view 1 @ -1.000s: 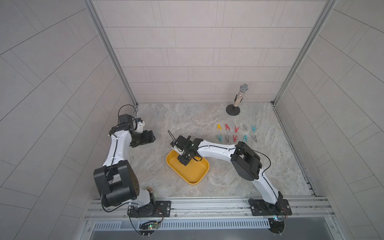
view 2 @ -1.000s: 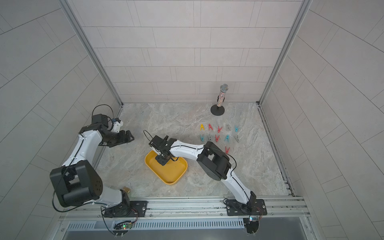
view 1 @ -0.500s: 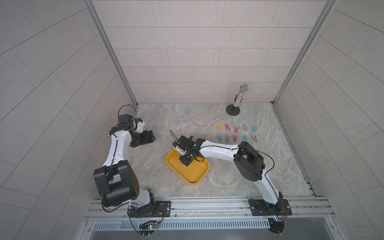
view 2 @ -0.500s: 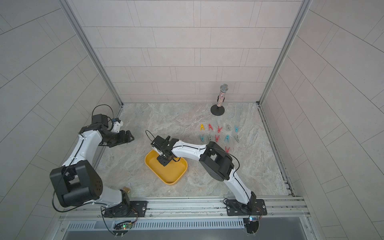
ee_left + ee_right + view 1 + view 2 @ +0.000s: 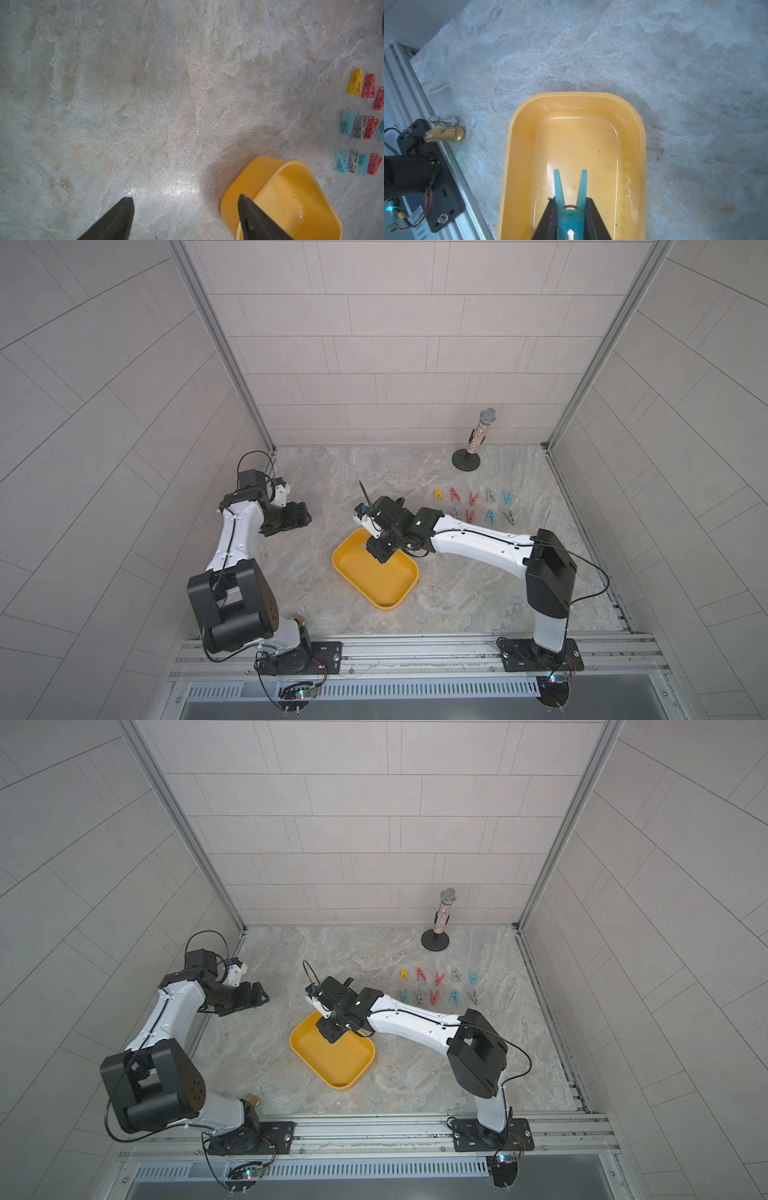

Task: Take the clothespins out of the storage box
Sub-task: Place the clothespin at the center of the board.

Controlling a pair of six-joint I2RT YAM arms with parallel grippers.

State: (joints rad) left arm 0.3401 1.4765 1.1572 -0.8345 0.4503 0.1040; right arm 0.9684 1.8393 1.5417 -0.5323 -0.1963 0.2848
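- The right jaws are clamped on a teal clothespin (image 5: 569, 220), with one black finger on each flank of its body.
- This clothespin is held up above the storage box (image 5: 577, 95), at the end towards the bench's (image 5: 457, 593) far edge.
- Its long axis runs in line with the jaws. The two splayed legs point forward along the length of the box, towards the end nearer the bench's left edge.
- The rest of the box floor visible in the right wrist view is bare. The part under the jaws is hidden.
- The left jaws stand apart and hold nothing. They hang over bare bench near its left edge, close beside the box.
- The other clothespins (image 5: 434, 996) lie in rows on the bench towards its far right corner, on the right arm's side.
- Judgement: the grip looks set. The next move is to carry the peg right, to the other clothespins.
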